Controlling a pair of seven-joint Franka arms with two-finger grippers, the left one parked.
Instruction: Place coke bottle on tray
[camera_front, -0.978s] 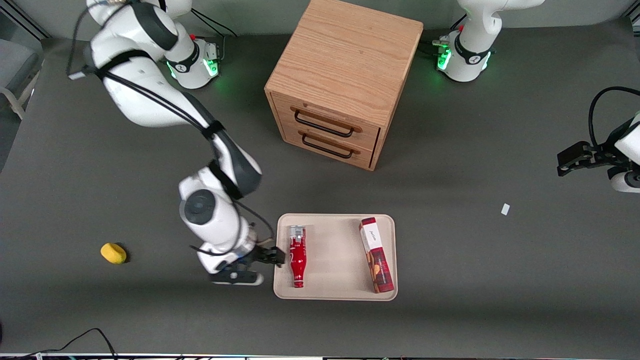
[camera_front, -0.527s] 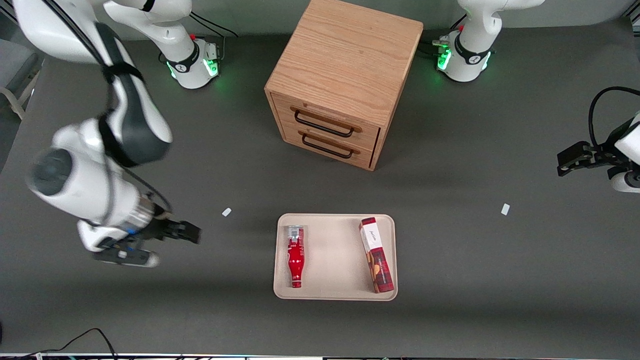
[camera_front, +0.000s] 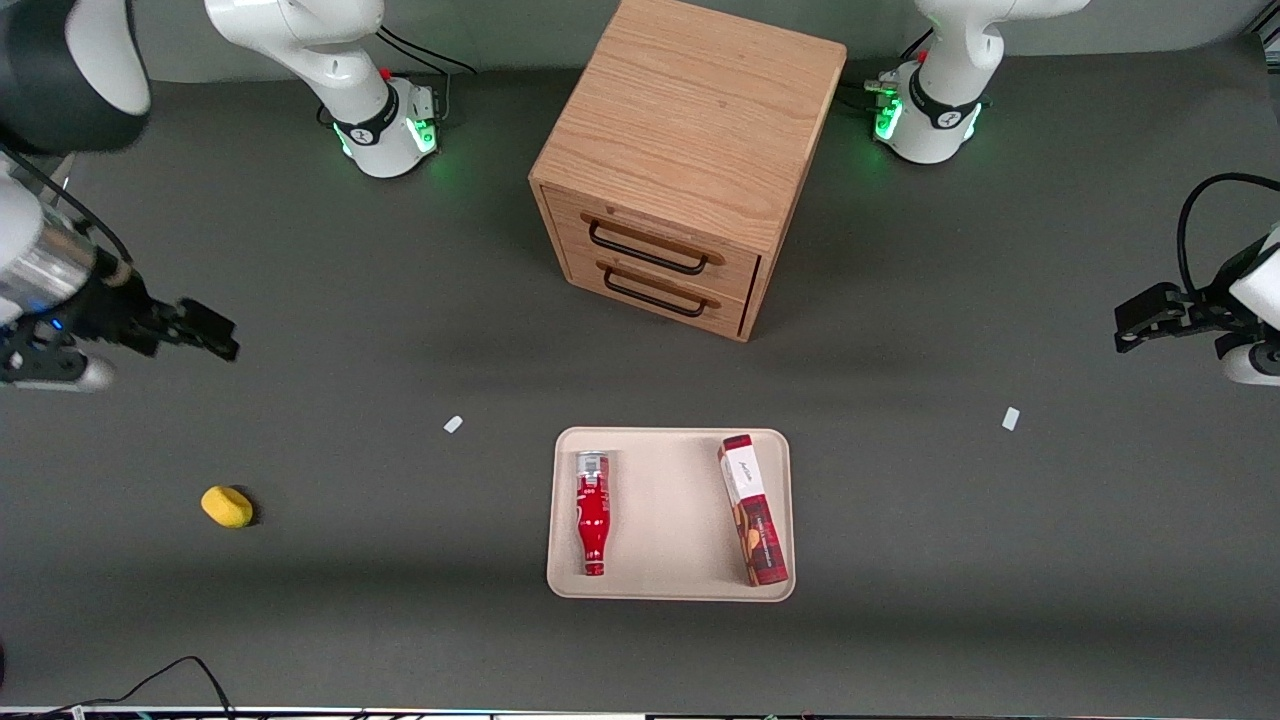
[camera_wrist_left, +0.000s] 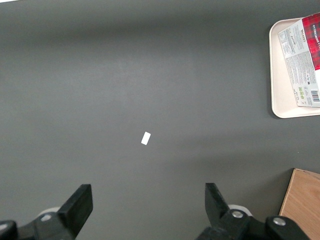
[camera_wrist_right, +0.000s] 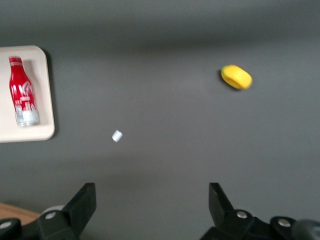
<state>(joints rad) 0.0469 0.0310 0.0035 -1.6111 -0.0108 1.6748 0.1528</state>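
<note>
The coke bottle (camera_front: 592, 512) is slim and red with a silver-grey base. It lies flat on the beige tray (camera_front: 670, 590), along the tray edge toward the working arm's end, with its red cap nearest the front camera. It also shows in the right wrist view (camera_wrist_right: 22, 91) on the tray (camera_wrist_right: 20, 134). My right gripper (camera_front: 215, 338) hangs open and empty high above the table, far off toward the working arm's end and farther from the front camera than the tray. In the right wrist view the gripper (camera_wrist_right: 152, 197) has only bare table between its fingers.
A red-and-white rectangular box (camera_front: 753, 510) lies on the tray beside the bottle. A wooden two-drawer cabinet (camera_front: 680, 160) stands farther from the front camera. A yellow lump (camera_front: 227, 506) lies toward the working arm's end. Small white scraps (camera_front: 453, 424) (camera_front: 1011, 418) lie on the table.
My right gripper has pulled away from the bottle, rising and swinging far toward the working arm's end. The bottle stays lying on the tray.
</note>
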